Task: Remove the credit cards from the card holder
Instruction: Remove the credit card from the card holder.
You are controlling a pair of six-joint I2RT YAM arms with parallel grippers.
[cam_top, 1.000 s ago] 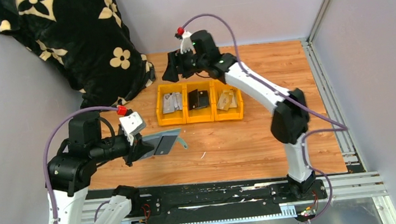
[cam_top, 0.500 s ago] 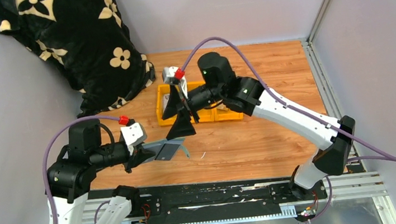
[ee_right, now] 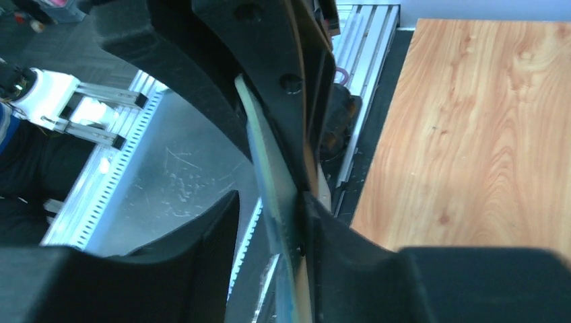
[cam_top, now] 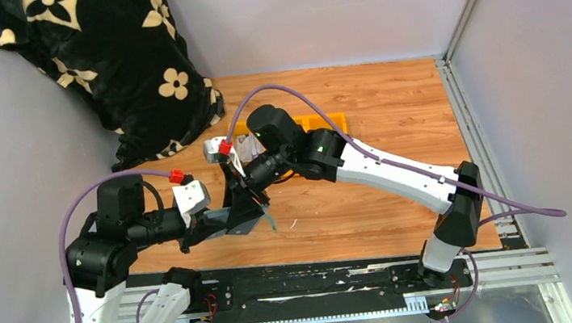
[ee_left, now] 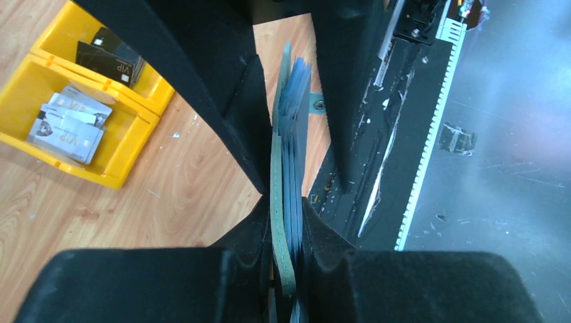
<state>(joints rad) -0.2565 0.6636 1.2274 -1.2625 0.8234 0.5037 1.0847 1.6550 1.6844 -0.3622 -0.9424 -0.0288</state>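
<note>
Your left gripper (ee_left: 286,217) is clamped tight on the small grey-green, leather-like bifold card holder (ee_left: 279,161), which it holds edge-on over the near part of the wood-grain table (cam_top: 374,103). Your right gripper (cam_top: 245,202) straddles the holder's free end with its jaws narrowly parted — one finger touches the holder, and a gap shows beside the other. Thin bluish layers fan out at that end — cards or pocket edges, you cannot tell. The yellow plastic bins (ee_left: 135,141), with cards inside, sit side by side.
</note>
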